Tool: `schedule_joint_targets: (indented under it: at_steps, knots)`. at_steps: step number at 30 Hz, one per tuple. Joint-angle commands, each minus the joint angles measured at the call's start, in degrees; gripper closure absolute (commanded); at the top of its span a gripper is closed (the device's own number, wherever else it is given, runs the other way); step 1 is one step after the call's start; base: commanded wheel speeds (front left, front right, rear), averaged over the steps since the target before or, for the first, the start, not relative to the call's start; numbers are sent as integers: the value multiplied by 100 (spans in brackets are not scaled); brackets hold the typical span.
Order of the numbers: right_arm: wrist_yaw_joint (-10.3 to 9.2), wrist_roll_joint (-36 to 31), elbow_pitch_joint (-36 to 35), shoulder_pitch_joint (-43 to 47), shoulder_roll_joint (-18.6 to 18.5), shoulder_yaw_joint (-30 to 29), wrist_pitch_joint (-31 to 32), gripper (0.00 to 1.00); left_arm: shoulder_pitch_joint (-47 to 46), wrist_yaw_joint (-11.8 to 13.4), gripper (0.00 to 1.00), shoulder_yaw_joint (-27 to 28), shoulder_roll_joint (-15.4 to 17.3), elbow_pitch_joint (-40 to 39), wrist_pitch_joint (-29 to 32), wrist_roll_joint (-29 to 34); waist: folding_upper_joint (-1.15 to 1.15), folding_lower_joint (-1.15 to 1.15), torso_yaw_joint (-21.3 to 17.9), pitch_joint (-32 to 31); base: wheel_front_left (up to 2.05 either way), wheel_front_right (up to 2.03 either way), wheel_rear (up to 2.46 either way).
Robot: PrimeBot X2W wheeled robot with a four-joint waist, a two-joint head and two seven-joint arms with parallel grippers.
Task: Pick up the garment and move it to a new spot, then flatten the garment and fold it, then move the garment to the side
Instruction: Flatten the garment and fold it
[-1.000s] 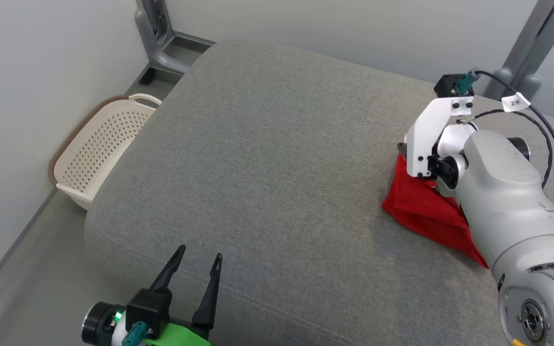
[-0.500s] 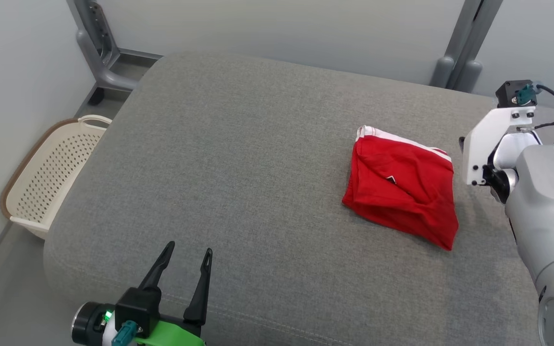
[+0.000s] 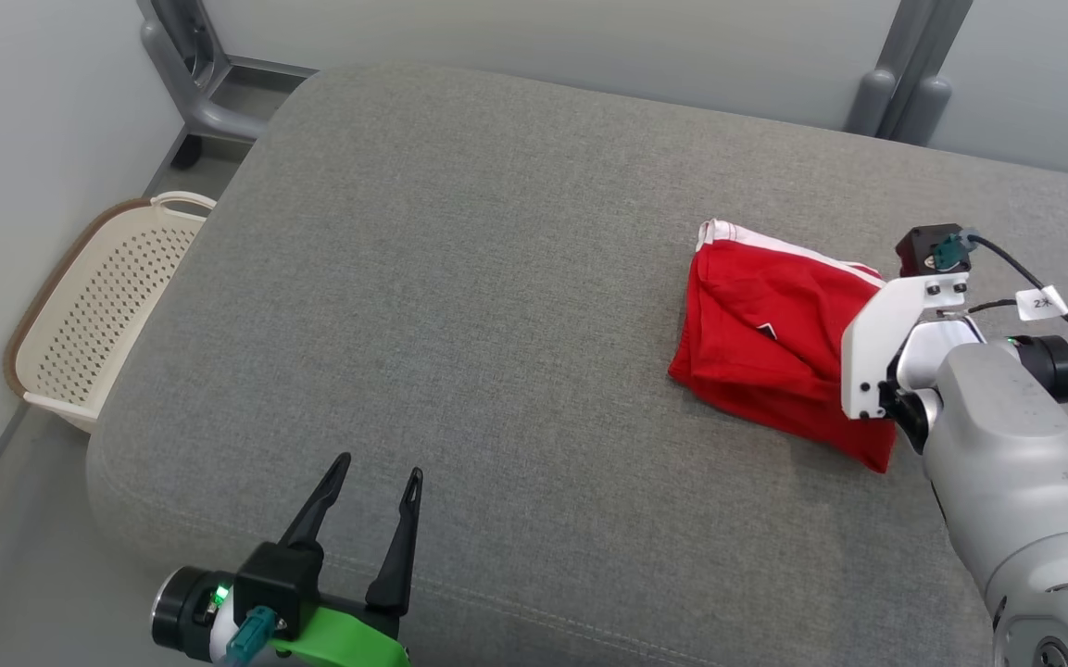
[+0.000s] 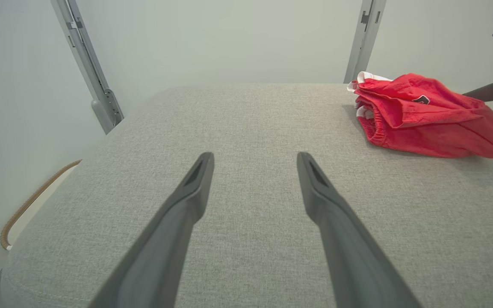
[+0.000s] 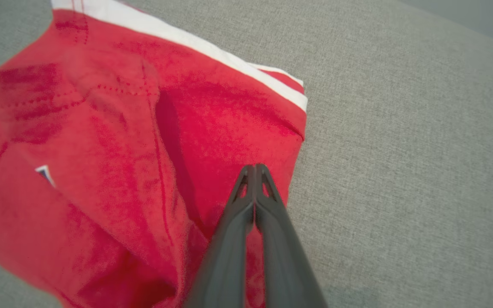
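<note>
- Head view: I see the red garment (image 3: 765,352) lying loosely folded on the right half of the grey cushion (image 3: 496,278). It has white trim along its far edge and a small mark near its middle. The right arm (image 3: 1006,445) reaches in from the lower right, and its white wrist bracket covers the garment's right-hand edge, so the fingers there are hidden from me. The left gripper (image 3: 380,465) hovers at the lower left over the cushion's near edge, well apart from the garment. Its fingers (image 3: 401,547) are spread and hold nothing. A cream perforated basket (image 3: 98,306) sits on the floor beside the cushion's left side
- Left wrist view: the two dark fingers stand wide apart above bare cushion. The garment rests at the upper right, its gathered waistband turned toward this camera (rumpled rather than flat)
- Right wrist view: the right gripper (image 5: 255,169) is clenched, its fingers pressed tip to tip. The tips sit over the red cloth, just inside the garment's edge and near the corner with the white stripe. I cannot tell whether any cloth is caught between them, and bare grey cushion lies to the right
</note>
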Motion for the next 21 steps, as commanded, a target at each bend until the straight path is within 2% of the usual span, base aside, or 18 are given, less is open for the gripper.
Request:
schedule_joint_targets:
  at_steps: [1,6,11,15,21]
  knots:
    - [-9,-33,35,52,26,37,29,100,-92,-27,0,7,1,21,-32,24,0,0,42,16,0,0,0]
    - [-9,89,176,-28,293,305,179,100,-90,-30,0,-6,-8,56,-36,14,0,0,127,-34,0,0,0]
    - [-9,364,250,-141,377,684,284,100,-46,-2,0,13,16,67,-40,-11,0,0,121,-88,0,0,0]
    - [-9,1322,266,-108,391,1738,359,100,-48,-19,0,-10,31,86,-38,-26,0,0,124,-173,0,0,0]
    - [-9,3032,-882,343,384,3560,1063,100,-16,26,0,0,41,74,-39,-60,0,0,8,-234,0,0,0]
